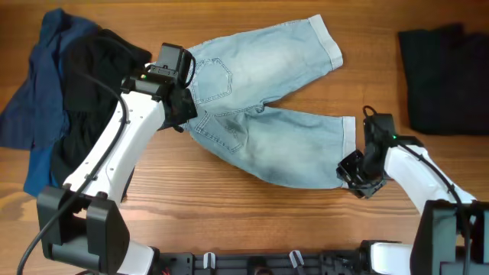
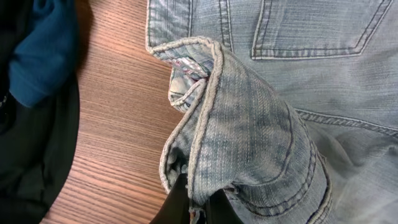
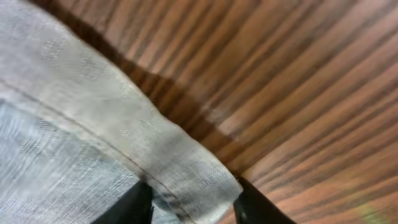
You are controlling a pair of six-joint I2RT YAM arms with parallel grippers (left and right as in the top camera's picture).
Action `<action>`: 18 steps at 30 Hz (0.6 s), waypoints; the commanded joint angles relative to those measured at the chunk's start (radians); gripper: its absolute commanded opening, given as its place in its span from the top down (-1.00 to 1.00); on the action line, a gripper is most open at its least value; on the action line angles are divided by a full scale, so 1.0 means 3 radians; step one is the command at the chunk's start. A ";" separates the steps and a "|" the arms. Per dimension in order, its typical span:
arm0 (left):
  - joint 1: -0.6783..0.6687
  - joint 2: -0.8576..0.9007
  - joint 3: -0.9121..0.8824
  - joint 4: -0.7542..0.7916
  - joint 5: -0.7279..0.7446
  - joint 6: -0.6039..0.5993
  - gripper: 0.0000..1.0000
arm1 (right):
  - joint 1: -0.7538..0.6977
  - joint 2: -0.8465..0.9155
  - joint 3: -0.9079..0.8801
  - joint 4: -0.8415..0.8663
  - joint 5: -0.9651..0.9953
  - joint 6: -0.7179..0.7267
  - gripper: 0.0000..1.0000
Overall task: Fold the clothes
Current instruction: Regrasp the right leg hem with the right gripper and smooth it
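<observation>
Wooden counter (image 1: 229, 206) carries denim shorts (image 1: 267, 76), spread flat. Left tool (image 2: 198, 205) pinches the waistband (image 2: 211, 93), seemingly for folding. Right tool (image 3: 193, 208) straddles a hem (image 3: 143, 137); I cannot tell whether it grips.

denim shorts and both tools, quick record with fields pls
item: denim shorts, spread out, back pockets up, not yet folded
left tool: shut on waistband, bunched upward
right tool: at cuffed hem of nearer leg, grip unclear
beside left arm: black garment on blue garment, heaped
far right: dark folded garment
</observation>
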 commanded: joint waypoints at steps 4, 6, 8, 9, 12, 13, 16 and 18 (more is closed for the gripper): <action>0.0011 0.0041 0.0031 0.0020 -0.0066 -0.0072 0.92 | 0.0080 0.0225 -0.0074 0.0289 -0.0128 -0.0289 0.88; 0.0011 0.0041 0.0031 0.0020 -0.0065 -0.0097 0.92 | 0.0080 0.0225 -0.0074 0.0320 -0.0123 -0.0305 0.91; 0.0011 0.0041 0.0031 0.0020 -0.0064 -0.0099 0.92 | 0.0080 0.0225 -0.0074 0.0381 -0.0126 -0.0408 0.91; 0.0011 0.0041 0.0031 0.0019 -0.0064 -0.0098 0.92 | 0.0080 0.0225 -0.0074 0.0413 -0.0125 -0.0477 0.91; 0.0011 0.0038 0.0031 -0.0056 -0.0066 -0.0094 0.92 | 0.0080 0.0221 0.0033 0.0449 -0.0167 -0.0659 0.91; 0.0011 0.0034 0.0031 -0.0102 -0.0066 -0.0080 0.92 | 0.0080 0.0221 0.0102 0.0406 -0.0165 -0.0673 0.91; 0.0011 0.0033 0.0031 -0.0221 -0.0067 -0.0056 0.92 | 0.0080 0.0219 0.0309 0.0294 -0.0165 -0.0732 0.92; 0.0011 0.0027 0.0031 -0.0286 -0.0066 -0.0057 0.92 | 0.0080 0.0205 0.0437 0.0191 -0.0168 -0.0752 0.92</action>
